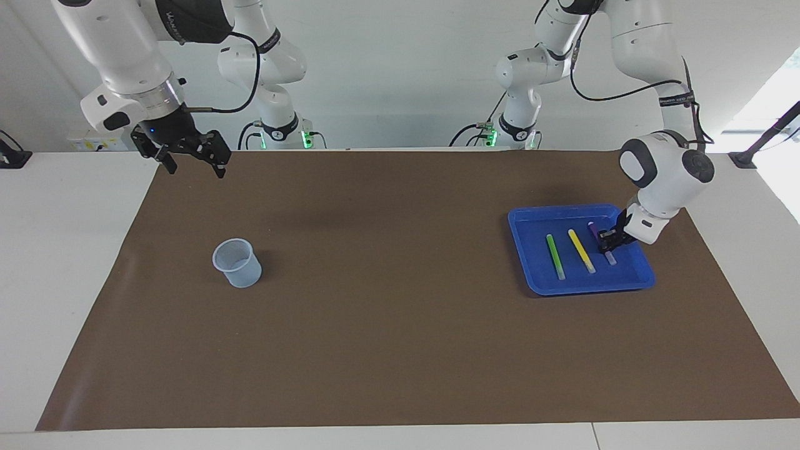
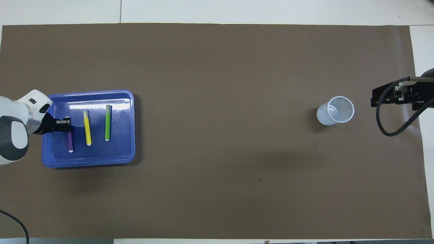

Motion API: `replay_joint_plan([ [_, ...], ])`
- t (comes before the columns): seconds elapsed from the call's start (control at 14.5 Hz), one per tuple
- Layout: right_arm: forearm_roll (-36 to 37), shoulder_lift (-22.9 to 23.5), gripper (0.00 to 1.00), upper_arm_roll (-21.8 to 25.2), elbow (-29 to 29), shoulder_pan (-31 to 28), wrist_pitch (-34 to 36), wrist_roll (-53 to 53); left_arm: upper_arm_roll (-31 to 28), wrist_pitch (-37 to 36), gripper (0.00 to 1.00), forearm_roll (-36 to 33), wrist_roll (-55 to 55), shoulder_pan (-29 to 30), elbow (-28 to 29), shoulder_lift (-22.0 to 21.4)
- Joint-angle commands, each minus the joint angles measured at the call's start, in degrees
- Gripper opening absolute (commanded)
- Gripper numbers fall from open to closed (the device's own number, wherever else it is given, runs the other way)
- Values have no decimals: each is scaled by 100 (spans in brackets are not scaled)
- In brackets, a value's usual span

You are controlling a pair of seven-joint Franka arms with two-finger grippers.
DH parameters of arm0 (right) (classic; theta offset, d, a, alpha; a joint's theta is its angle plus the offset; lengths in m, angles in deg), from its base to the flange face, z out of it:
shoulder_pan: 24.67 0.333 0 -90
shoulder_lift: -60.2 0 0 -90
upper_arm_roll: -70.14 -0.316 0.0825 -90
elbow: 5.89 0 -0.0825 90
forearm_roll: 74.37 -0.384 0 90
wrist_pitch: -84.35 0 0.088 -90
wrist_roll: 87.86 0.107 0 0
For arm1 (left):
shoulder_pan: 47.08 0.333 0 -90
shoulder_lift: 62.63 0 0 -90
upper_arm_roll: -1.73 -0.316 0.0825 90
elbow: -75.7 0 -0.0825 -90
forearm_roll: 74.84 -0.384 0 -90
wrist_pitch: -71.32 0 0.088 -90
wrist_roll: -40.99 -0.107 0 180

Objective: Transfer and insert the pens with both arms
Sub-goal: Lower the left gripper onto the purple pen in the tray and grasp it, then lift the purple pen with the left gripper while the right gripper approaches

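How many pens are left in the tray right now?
3, all in the tray: green pen nearest the cup's end, yellow pen in the middle, purple pen in the left hand, shut on it. None seems hidden.

Left arm bent low, left end effector [image 1: 607,241] clamped shut, right end effector [image 1: 190,156] raised, fingers spread, waiting

White table [image 1: 69,262] under brown mat [image 1: 400,350], plain pale wall [image 1: 400,75], bright window [image 1: 775,94].
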Motion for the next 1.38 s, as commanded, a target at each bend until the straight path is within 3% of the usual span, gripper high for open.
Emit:
replay_joint_plan([
  [0.0,-86,-94,100,-39,-102,-71,19,43,-30,133,0,5,-61,-45,62,0],
  [0.28,-86,-94,100,-39,-102,-71,20,43,-30,-51,0,5,9,-45,-87,0],
  [0.62,-94,-94,100,-39,-102,-71,19,43,13,-1745,0,58,806,-89,-1280,-18],
  [0.83,-94,-94,100,-39,-102,-71,20,43,49,-2432,0,163,1606,-281,-1695,-88],
  [1.1,-86,-103,100,-39,-111,-71,89,-1,163,-3179,0,909,3203,-475,-2038,-308],
  [1.31,-86,-103,100,-83,-102,-1,125,-1,347,-3356,0,1804,4488,-476,-2030,-571],
])
